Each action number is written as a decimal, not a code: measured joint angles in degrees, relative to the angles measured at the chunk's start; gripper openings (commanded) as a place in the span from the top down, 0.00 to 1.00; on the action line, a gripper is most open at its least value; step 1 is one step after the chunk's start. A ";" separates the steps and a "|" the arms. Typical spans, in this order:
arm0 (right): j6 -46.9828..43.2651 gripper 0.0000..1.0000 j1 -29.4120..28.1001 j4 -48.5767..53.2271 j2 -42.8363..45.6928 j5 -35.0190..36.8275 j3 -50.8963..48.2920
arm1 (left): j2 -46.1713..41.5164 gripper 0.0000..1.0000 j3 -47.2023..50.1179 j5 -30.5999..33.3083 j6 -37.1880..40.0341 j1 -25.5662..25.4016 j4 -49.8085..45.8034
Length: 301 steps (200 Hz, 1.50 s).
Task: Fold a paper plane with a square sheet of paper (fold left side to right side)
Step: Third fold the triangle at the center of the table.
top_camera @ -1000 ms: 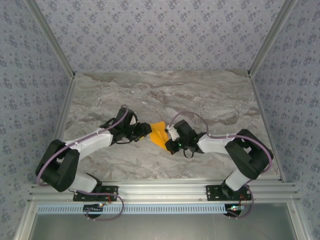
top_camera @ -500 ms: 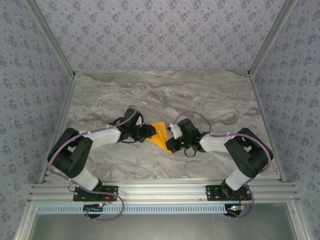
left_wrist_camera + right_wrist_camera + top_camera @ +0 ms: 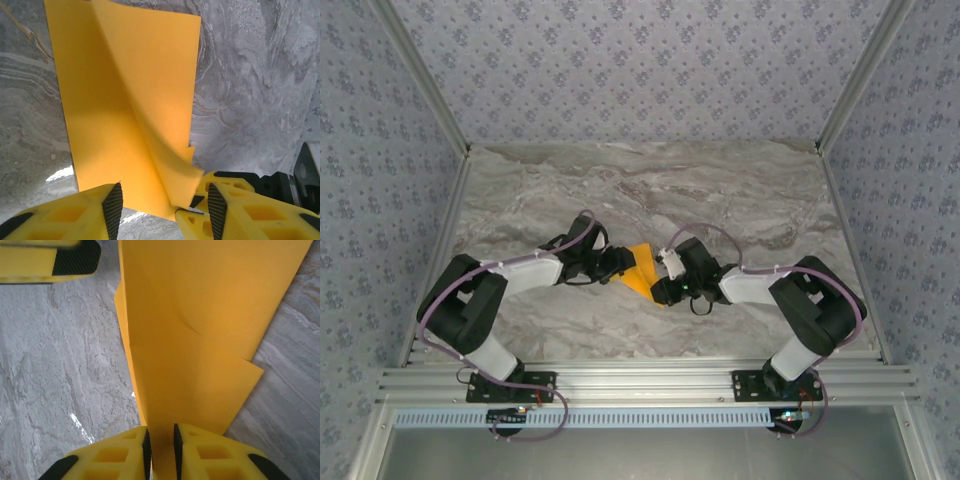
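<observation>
Left pincer [image 3: 164, 202] stands released, its yellow fingers wide apart around the near edge of the orange sheet of paper [image 3: 125, 100], whose curled flap touches the right-hand finger. Right pincer [image 3: 161, 440] is nearly closed on a narrow gap with orange paper in it; whether it clamps cannot be told. The part-folded sheet lies mid-worktop, the left pincer at its 9 o'clock, the right at 4 o'clock. The worktop [image 3: 740, 200] is grey veined marble, walled by blue-grey floral wallpaper [image 3: 640, 60] with aluminium rails [image 3: 640, 380] at 6 o'clock.
</observation>
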State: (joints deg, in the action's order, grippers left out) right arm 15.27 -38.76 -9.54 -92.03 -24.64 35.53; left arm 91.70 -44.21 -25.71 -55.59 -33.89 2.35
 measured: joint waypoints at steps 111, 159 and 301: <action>-1.49 0.54 0.44 5.60 6.62 2.60 0.46 | -3.45 0.38 0.00 1.62 0.02 0.00 -0.37; -2.38 0.35 2.99 9.88 11.37 2.75 1.18 | -10.62 0.28 0.42 4.81 0.50 0.00 -1.73; -3.02 0.33 9.86 19.02 9.99 -4.66 5.11 | -5.11 0.27 5.90 3.98 -2.64 -1.73 4.72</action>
State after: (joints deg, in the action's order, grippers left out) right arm 12.25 -28.91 9.47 -82.04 -29.30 40.64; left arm 86.59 -38.30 -21.74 -58.24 -35.62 7.07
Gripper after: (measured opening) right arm 0.672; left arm 0.728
